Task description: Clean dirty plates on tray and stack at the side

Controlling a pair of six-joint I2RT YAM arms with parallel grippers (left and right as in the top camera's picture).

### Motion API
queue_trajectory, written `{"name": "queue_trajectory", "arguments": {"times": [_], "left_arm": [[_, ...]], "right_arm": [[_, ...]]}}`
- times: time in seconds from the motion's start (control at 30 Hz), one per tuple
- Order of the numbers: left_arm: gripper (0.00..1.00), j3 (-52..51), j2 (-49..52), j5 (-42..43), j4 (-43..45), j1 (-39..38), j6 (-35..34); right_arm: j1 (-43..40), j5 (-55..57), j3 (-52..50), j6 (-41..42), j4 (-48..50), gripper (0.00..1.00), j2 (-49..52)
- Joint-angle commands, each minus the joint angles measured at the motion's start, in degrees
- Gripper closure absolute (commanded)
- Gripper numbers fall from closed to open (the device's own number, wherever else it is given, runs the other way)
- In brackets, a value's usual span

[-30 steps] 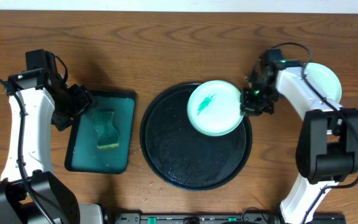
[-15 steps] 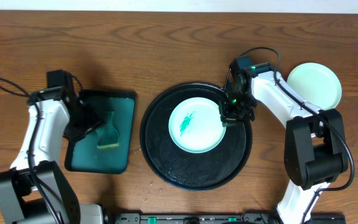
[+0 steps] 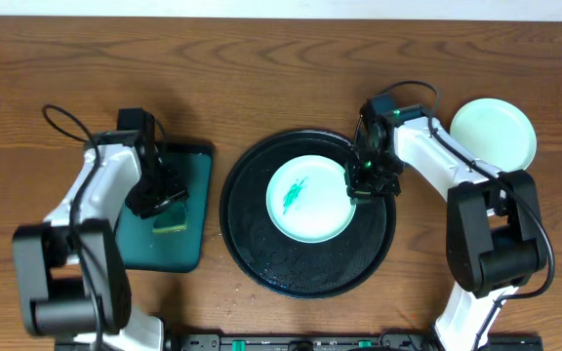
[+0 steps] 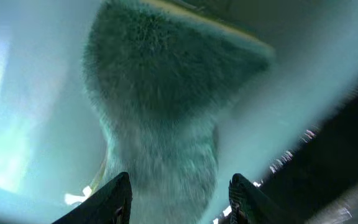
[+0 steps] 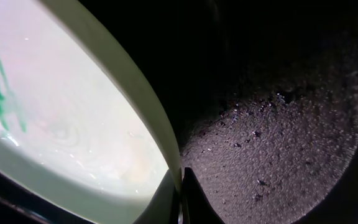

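Observation:
A pale mint plate (image 3: 305, 200) with a green smear at its centre lies in the middle of the round black tray (image 3: 252, 249). My right gripper (image 3: 361, 181) is shut on that plate's right rim; the right wrist view shows its tips (image 5: 180, 179) pinching the rim of the plate (image 5: 73, 124) over the wet tray (image 5: 278, 137). A second, clean mint plate (image 3: 494, 133) rests on the table at the far right. My left gripper (image 3: 161, 200) hangs low over a green sponge (image 3: 172, 222). In the left wrist view the gripper (image 4: 179, 202) straddles the narrow waist of the sponge (image 4: 160, 106), still open.
The sponge lies in a rectangular dark-teal tray (image 3: 191, 171) left of the black tray. The wooden table (image 3: 281, 78) stretches behind both trays. Both arm bases stand at the near edge.
My right gripper carried the smeared plate from the tray's upper right rim down-left to the tray's middle. My left gripper swung right over the sponge, lowered, and its jaws narrowed.

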Motion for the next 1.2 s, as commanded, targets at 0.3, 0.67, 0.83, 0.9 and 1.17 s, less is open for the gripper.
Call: {"name": "queue_trajectory", "arguments": {"times": [0.3,0.67,0.83,0.9,1.17], "left_arm": [[0.67,-0.22,4.9,-0.46,3.52,0.07,-1.14],[0.36,0.7,-2.89,-0.48,2.16,0.07,-0.17],[0.41,0.7,-6.43,-0.5,2.08,0.07,-0.04],[0.43,0.68,-6.05,-0.5,2.19,0.07,-0.04],[0.48,0.63,-0.63,-1.38,3.08,0.13,-0.04]], "right_arm": [[0.02,-1.6,-3.58,0.52,3.23,0.99,-1.62],[0.02,-1.77,-3.58,0.52,3.28,0.99,-1.62],[0.02,-1.77,-3.58,0.52,3.34,0.99,-1.64],[0.02,-1.77,-3.58,0.52,3.34,0.99,-1.62],[0.02,-1.79,-3.58,0.52,3.06,0.99,-1.62]]}}
